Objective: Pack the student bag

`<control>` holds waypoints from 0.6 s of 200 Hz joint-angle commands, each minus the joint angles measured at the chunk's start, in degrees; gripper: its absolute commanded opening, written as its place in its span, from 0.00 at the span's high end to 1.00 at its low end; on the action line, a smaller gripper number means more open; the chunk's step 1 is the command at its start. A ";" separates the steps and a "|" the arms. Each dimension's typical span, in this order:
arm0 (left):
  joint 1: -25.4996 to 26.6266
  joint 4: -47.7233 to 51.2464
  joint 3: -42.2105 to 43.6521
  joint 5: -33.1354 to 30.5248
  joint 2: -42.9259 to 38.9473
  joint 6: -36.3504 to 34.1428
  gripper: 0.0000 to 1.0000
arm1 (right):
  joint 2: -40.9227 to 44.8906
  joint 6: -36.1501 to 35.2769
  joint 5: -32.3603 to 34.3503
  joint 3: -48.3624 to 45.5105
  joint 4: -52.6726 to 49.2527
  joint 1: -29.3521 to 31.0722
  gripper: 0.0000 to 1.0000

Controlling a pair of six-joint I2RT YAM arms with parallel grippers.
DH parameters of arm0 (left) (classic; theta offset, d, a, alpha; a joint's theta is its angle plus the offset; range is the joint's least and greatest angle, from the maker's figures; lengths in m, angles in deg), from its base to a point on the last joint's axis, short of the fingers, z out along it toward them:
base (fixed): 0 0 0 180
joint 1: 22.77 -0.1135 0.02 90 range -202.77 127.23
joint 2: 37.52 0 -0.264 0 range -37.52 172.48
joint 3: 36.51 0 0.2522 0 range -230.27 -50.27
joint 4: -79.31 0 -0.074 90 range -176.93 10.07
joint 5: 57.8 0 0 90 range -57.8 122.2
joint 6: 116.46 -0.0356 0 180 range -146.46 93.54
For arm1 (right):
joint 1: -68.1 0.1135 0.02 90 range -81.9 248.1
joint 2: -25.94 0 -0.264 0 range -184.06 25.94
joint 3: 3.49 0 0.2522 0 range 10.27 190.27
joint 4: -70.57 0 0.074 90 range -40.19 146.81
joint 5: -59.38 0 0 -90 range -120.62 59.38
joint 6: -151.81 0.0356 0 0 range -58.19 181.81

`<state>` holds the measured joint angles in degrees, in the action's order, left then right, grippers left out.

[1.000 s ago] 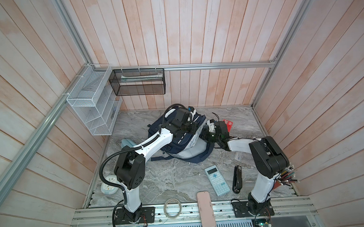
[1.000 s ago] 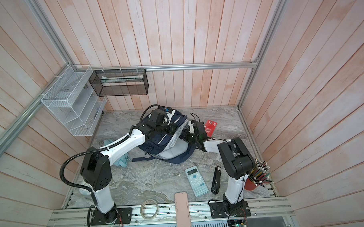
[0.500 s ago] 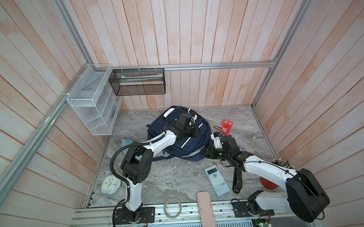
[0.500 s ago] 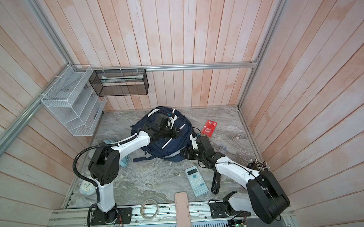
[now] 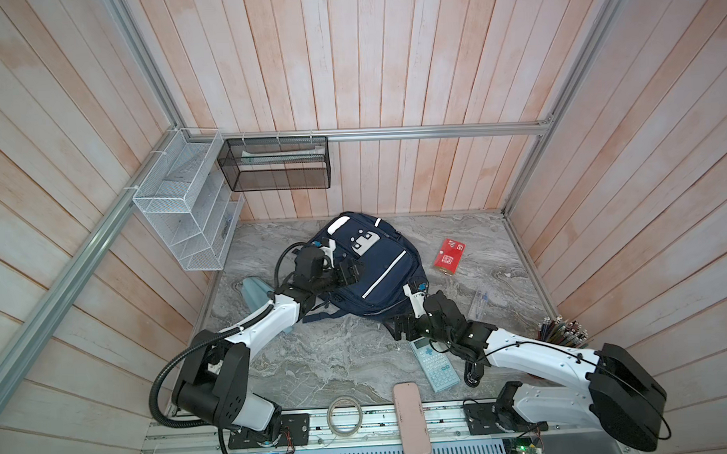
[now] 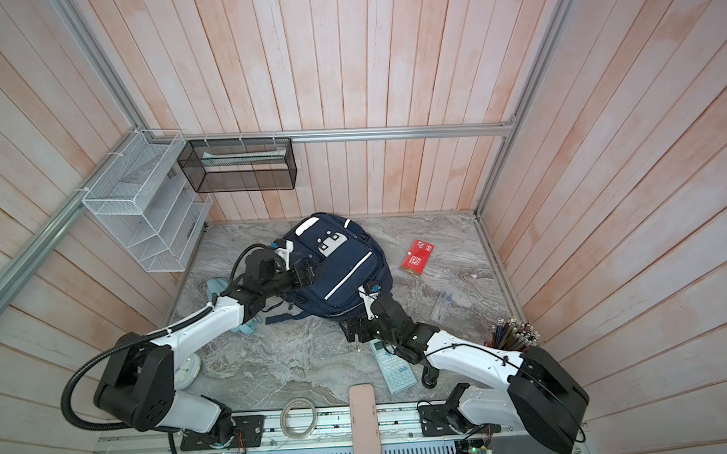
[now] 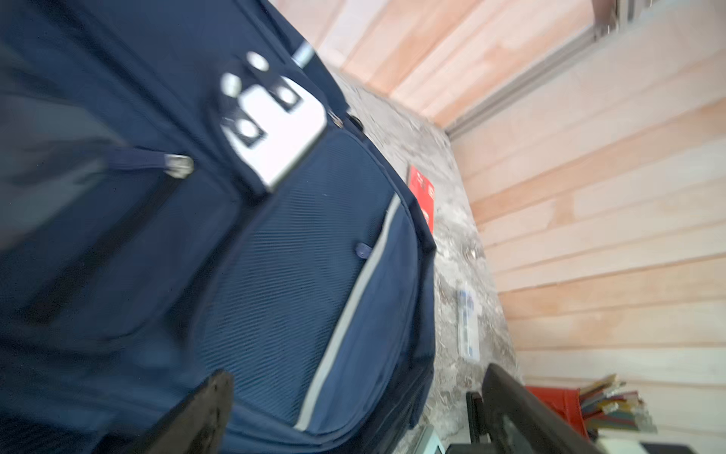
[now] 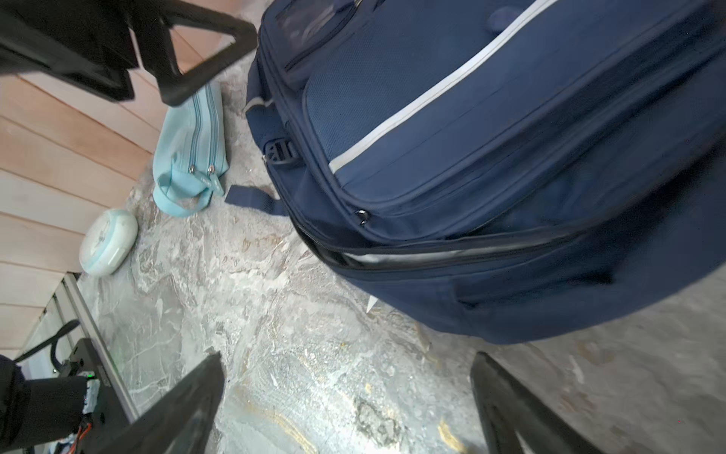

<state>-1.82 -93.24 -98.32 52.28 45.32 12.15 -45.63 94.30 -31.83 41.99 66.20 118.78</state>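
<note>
Both top views: student bag [image 5: 380, 269] lies flat on the table [image 5: 316, 362], front face up, toward the back wall. left gripper [image 5: 349, 272] sits over its left half. right gripper [image 5: 400, 329] is just off the bag's near edge, by the calculator [image 5: 435, 365]
Left wrist: jaws spread wide, nothing held, bag fabric under them
Right wrist: jaws spread wide, empty, bare table between them, bag just ahead, light-blue pouch [image 8: 188, 153] beside it
</note>
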 commanded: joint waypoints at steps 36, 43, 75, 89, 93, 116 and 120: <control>-7.62 -12.61 14.37 -2.34 -2.25 9.42 0.07 | -14.25 3.94 0.51 6.85 6.73 4.08 0.03; -8.19 -14.40 15.73 -3.06 -1.85 10.33 0.10 | -15.16 4.22 0.78 6.95 7.03 4.06 0.03; -8.29 -18.39 16.94 -5.40 2.08 11.76 0.14 | -16.85 4.34 2.59 7.25 6.97 3.82 0.03; -8.29 -19.22 15.48 -5.21 5.40 11.16 0.19 | -17.11 4.60 3.39 7.20 6.79 3.41 0.03; -8.29 -19.73 14.91 -4.92 6.42 10.91 0.21 | -17.11 4.56 3.41 7.04 6.78 3.29 0.04; -8.37 -20.91 12.27 -3.44 11.23 9.93 0.44 | -16.70 4.08 3.70 6.29 6.87 2.26 0.04; -8.30 -20.66 11.88 -2.98 11.72 10.10 0.52 | -16.58 4.06 4.05 6.16 6.91 2.15 0.04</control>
<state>-10.10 -110.11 -83.43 48.35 53.74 22.51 -62.20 98.28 -30.35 47.92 72.25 122.05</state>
